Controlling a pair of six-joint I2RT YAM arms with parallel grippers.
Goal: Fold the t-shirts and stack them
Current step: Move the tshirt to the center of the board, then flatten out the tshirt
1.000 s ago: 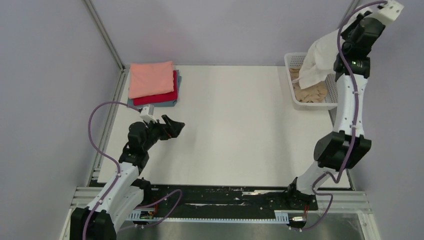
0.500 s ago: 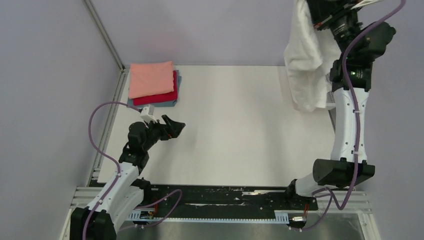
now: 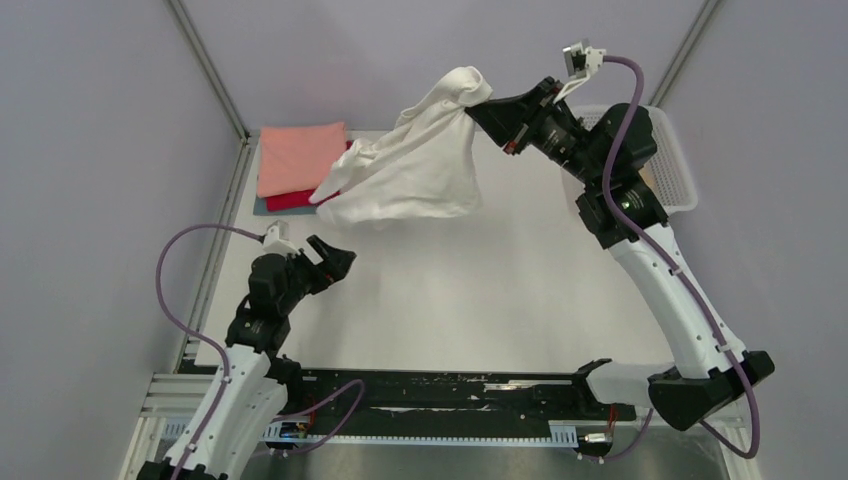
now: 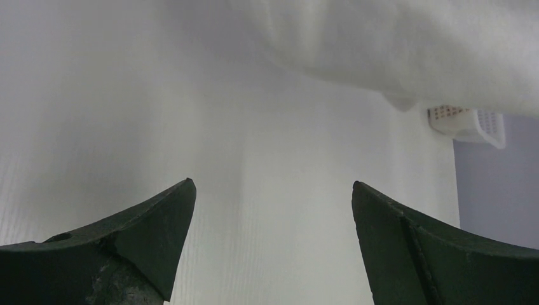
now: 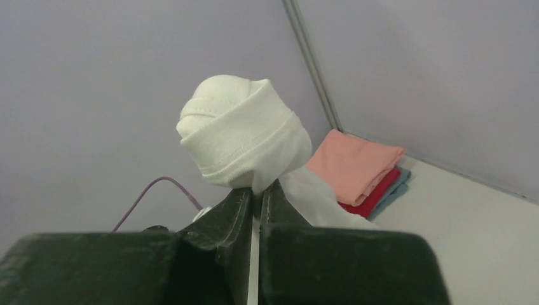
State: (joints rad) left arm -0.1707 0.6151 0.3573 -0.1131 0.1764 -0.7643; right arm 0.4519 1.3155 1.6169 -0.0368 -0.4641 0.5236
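Observation:
My right gripper (image 3: 484,104) is shut on a bunched edge of the large white t-shirt (image 3: 415,170) and holds it in the air over the back middle of the table; the cloth hangs down leftward. The right wrist view shows the rolled white hem (image 5: 238,136) pinched between the jaws (image 5: 257,190). A stack of folded shirts, salmon-pink (image 3: 300,155) on red (image 3: 305,198) on grey-blue, sits at the back left, also in the right wrist view (image 5: 356,165). My left gripper (image 3: 335,258) is open and empty, low over the table's left side (image 4: 272,190). The tan-beige shirt is hidden.
The white lattice basket (image 3: 680,165) stands at the back right behind my right arm; its corner shows in the left wrist view (image 4: 467,122). The white table (image 3: 480,300) has metal frame posts at its back corners.
My right arm swung the white shirt from above the basket leftward to over the back middle of the table. My left gripper shifted slightly left, still open.

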